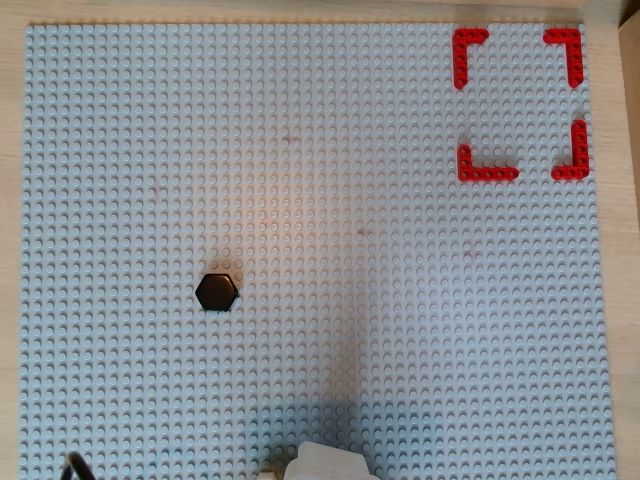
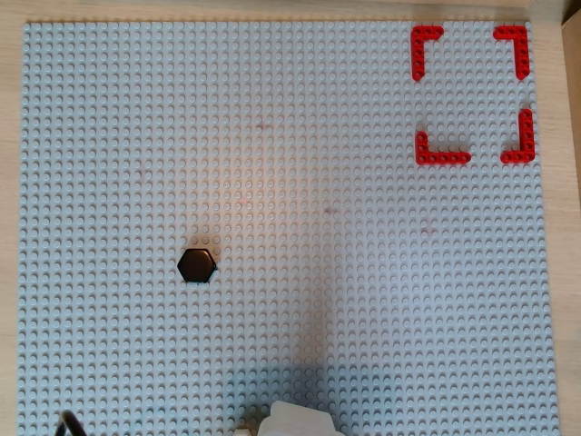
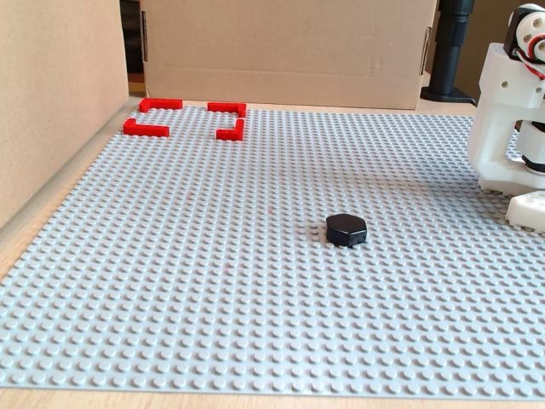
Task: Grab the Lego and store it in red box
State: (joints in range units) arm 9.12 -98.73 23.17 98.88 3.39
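Observation:
The Lego is a small black hexagonal piece lying flat on the grey studded baseplate (image 1: 300,150), left of centre in both overhead views (image 1: 216,291) (image 2: 196,264) and near the middle right in the fixed view (image 3: 347,230). The red box, four red corner brackets with gaps between them, sits at the top right corner in both overhead views (image 1: 468,45) (image 2: 425,41) and at the far left in the fixed view (image 3: 153,128). Only grey studs lie inside it. Only white arm parts show, at the bottom edge from overhead (image 1: 325,465) and at the right in the fixed view (image 3: 511,111). The gripper's fingers are out of view.
Cardboard walls stand along the left side (image 3: 51,102) and the far side (image 3: 289,51) of the baseplate in the fixed view. A black post (image 3: 451,51) stands behind the plate at the far right. A dark cable end (image 1: 75,468) shows at the bottom left from overhead.

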